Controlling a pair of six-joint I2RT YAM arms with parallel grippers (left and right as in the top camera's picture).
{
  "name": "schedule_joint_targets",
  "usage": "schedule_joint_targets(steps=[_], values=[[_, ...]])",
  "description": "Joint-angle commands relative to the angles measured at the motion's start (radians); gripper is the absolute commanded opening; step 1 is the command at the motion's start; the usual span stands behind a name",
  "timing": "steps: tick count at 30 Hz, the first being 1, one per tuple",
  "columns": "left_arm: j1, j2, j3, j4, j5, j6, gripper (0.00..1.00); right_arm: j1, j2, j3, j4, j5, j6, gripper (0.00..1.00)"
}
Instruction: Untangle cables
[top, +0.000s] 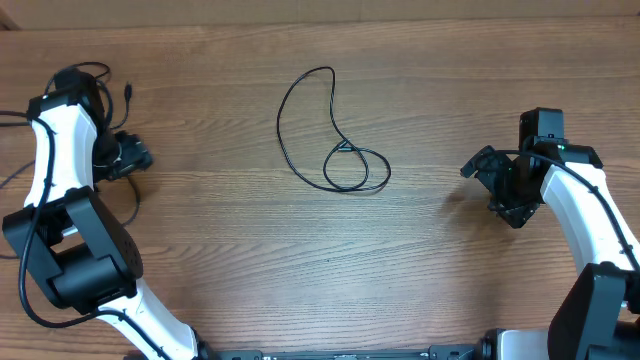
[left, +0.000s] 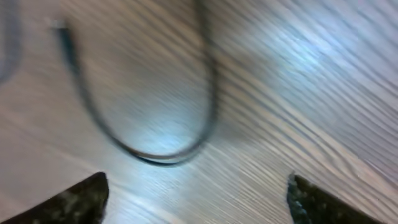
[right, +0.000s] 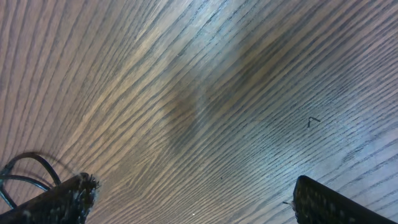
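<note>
One thin black cable (top: 300, 110) lies at the table's middle in a big open loop that ends in a small knot of overlapping loops (top: 348, 167). A second thin cable (top: 135, 195) lies at the far left by my left gripper (top: 130, 156), its plug (top: 130, 91) near the arm. In the blurred left wrist view that cable (left: 155, 155) curves in a U just ahead of the left gripper (left: 198, 180), which is open with nothing between its fingers. My right gripper (top: 490, 185) hovers right of the knot. In its own view the right gripper (right: 194, 182) is open over bare wood.
The wooden table (top: 420, 80) fills every view. Thicker black arm wires (top: 90, 72) bunch at the left arm's upper part, and the middle cable's loops show at the lower left of the right wrist view. A tiny dark mark (right: 313, 121) sits on the wood.
</note>
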Motion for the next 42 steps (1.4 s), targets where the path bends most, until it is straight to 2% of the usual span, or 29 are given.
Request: schedule_joint_targets(steps=[1,4,8,13,17,28,32,36,40,42], values=[[0.002,-0.013,-0.007,-0.004,0.167,0.06,0.93,-0.006,0.0,-0.006,0.002,0.014,-0.003,1.0],[0.002,-0.013,-0.039,0.008,0.112,0.047,0.93,-0.006,0.0,-0.006,0.002,0.014,-0.003,1.0],[0.019,-0.013,-0.088,0.021,-0.006,-0.055,0.96,-0.006,0.0,-0.006,0.002,0.014,-0.003,1.0],[0.072,-0.013,-0.153,0.068,-0.016,-0.095,0.99,-0.006,0.0,-0.006,0.002,0.014,-0.003,1.0],[0.157,-0.013,-0.196,0.1,-0.019,-0.251,0.99,-0.006,0.0,-0.006,0.002,0.014,-0.003,1.0],[0.297,-0.013,-0.214,0.175,-0.01,-0.262,1.0,-0.006,0.0,-0.006,0.002,0.014,-0.003,1.0],[0.304,-0.013,-0.257,0.249,0.025,-0.266,0.91,-0.006,0.0,-0.006,0.002,0.014,-0.003,1.0],[0.303,-0.013,-0.319,0.334,0.09,-0.267,0.89,-0.006,0.0,-0.006,0.002,0.014,-0.003,1.0],[0.304,-0.013,-0.377,0.405,0.114,-0.267,0.64,-0.006,0.0,-0.006,0.002,0.014,-0.003,1.0],[0.304,-0.013,-0.399,0.43,0.114,-0.267,0.48,-0.006,0.0,-0.006,0.002,0.014,-0.003,1.0]])
